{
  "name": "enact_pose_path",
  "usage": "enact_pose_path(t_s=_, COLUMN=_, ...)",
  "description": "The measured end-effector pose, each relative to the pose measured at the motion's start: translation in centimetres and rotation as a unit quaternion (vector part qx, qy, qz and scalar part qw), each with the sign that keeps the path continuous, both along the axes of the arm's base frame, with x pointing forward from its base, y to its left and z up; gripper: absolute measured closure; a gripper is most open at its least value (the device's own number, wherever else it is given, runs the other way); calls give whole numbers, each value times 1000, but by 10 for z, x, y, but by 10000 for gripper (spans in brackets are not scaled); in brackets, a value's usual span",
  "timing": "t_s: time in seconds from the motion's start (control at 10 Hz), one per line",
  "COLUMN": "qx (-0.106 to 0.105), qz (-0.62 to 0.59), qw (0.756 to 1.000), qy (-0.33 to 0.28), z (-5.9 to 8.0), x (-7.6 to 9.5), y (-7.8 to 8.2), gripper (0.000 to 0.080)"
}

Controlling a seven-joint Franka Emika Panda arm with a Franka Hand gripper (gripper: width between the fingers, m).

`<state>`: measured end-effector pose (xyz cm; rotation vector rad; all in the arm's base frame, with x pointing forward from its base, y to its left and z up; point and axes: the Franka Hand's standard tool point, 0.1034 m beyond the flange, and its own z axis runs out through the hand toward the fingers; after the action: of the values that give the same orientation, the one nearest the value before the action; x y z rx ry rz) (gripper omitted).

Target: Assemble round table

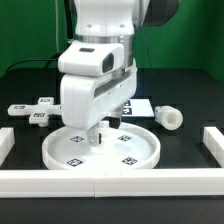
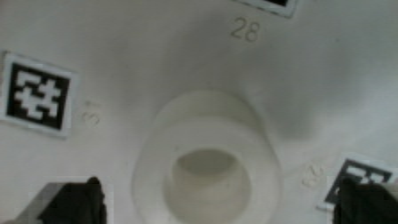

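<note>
The large rimmed round disc [image 1: 140, 156] lies flat at the front middle of the table, with several small tags on its face. My gripper [image 1: 98, 134] hangs straight down over the disc's middle, fingertips just above it. In the wrist view the disc [image 2: 160, 60] fills the picture, and its raised central socket [image 2: 210, 140] lies between my two dark fingers [image 2: 75, 203]. The gripper [image 2: 217, 205] is open and empty. The cross-shaped four-arm piece [image 1: 32, 110] lies at the exterior view's left. The short thick post [image 1: 168, 117] lies on its side at the exterior view's right.
White border rails run along the front [image 1: 110, 182], left [image 1: 4, 140] and right [image 1: 214, 140] of the work area. The marker board [image 1: 138, 106] lies behind the disc, mostly hidden by the arm. The table top is black.
</note>
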<state>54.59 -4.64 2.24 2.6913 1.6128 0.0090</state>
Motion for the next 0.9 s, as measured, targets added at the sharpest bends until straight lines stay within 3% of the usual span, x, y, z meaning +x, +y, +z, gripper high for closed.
enact_pose_path(t_s=0.2, qx=1, qz=-2, qw=1000, qy=6, z=-9, x=-2, y=-2, gripper=150)
enact_pose_path(t_s=0.4, qx=1, qz=-2, qw=1000, qy=5, z=-9, x=-2, y=-2, gripper=150)
enact_pose_path(t_s=0.5, qx=1, qz=-2, qw=1000, qy=6, z=-9, x=-2, y=-2, gripper=262)
enact_pose_path(t_s=0.6, qx=1, qz=-2, qw=1000, qy=6, z=-9, x=-2, y=-2, gripper=262)
enact_pose_path(t_s=0.7, qx=1, qz=-2, qw=1000, qy=6, z=-9, x=-2, y=-2, gripper=399)
enact_pose_path(t_s=0.9, qx=1, qz=-2, qw=1000, qy=6, z=-9, x=-2, y=-2, gripper=398)
